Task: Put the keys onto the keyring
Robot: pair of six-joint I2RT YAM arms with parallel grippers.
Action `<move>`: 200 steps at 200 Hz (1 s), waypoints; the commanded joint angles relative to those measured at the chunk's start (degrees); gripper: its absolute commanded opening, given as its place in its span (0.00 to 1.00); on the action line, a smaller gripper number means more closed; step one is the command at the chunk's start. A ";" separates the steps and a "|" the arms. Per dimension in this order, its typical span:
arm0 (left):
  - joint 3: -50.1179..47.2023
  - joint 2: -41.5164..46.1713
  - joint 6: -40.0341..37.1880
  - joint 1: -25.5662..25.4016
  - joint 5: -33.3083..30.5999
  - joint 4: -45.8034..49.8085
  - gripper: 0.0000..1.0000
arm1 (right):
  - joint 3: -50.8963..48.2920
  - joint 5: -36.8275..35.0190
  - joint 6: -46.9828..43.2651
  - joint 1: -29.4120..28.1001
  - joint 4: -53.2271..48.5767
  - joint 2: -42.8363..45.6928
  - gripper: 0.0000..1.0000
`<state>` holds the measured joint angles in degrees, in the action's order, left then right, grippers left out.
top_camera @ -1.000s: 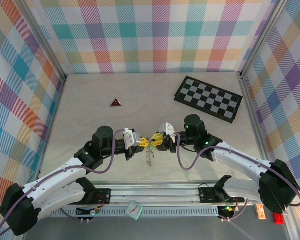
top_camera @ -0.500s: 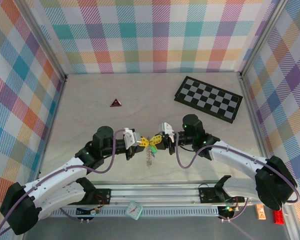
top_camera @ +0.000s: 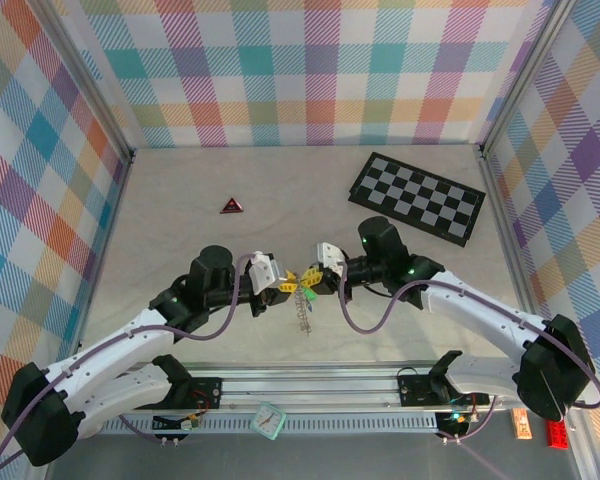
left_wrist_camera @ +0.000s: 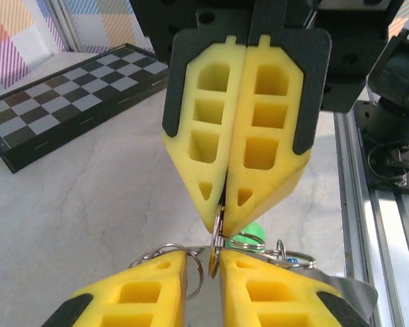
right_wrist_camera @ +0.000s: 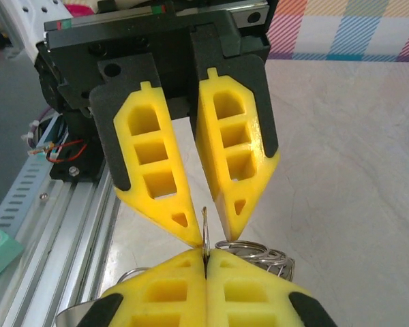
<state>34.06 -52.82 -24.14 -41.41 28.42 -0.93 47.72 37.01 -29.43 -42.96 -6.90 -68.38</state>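
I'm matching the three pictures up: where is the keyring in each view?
Top external: keyring at centre, dangling between left claw and right claw.
Left wrist: bottom centre, pinched by the right claw.
Right wrist: bottom centre, at the right claw's shut tips.
Shared landmark: the right claw's yellow fingers.

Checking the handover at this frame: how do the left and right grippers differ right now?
Jaws: the right gripper's are pressed together, while the left gripper's stand parted with a clear gap.
Grip: the right gripper pinches the thin edge of the keyring at its very tips; the left gripper sits astride that same ring, not closed on it.
Shared: both are yellow-fingered and face each other tip to tip.
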 commanded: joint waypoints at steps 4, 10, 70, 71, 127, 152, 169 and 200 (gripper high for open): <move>2.64 -0.56 -2.20 -0.43 -0.14 3.38 0.17 | 5.31 -1.25 -6.89 -1.89 -9.75 -1.01 0.00; 2.91 -0.75 -2.27 -0.42 -0.04 3.54 0.17 | 6.05 -1.63 -7.48 -2.22 -10.60 -1.41 0.00; 4.22 -0.80 -2.84 -0.43 0.14 4.64 0.00 | 9.28 -4.78 -9.32 -3.95 -15.08 -2.46 0.00; 4.24 -0.76 -2.84 -0.43 0.14 4.63 0.00 | 9.17 -4.86 -9.15 -3.92 -14.86 -2.37 0.00; 1.03 1.14 -0.64 -0.43 2.76 -0.07 0.00 | -1.94 -3.02 1.83 0.24 -2.64 4.92 0.34; -0.09 1.55 -0.64 -0.42 3.37 -1.54 0.00 | -3.63 -2.86 2.29 0.24 -2.61 5.21 0.36; -0.57 1.57 -0.73 -0.43 3.87 -2.30 0.00 | -3.77 -2.88 2.31 0.25 -2.56 4.21 0.36; -0.93 1.04 -0.91 -0.41 4.84 -2.96 0.00 | -3.06 -1.03 2.58 0.24 -1.04 2.11 0.36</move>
<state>33.41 -52.31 -25.10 -41.60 30.61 0.03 44.49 32.62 -27.81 -42.68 -10.55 -64.71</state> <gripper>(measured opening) 0.046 0.366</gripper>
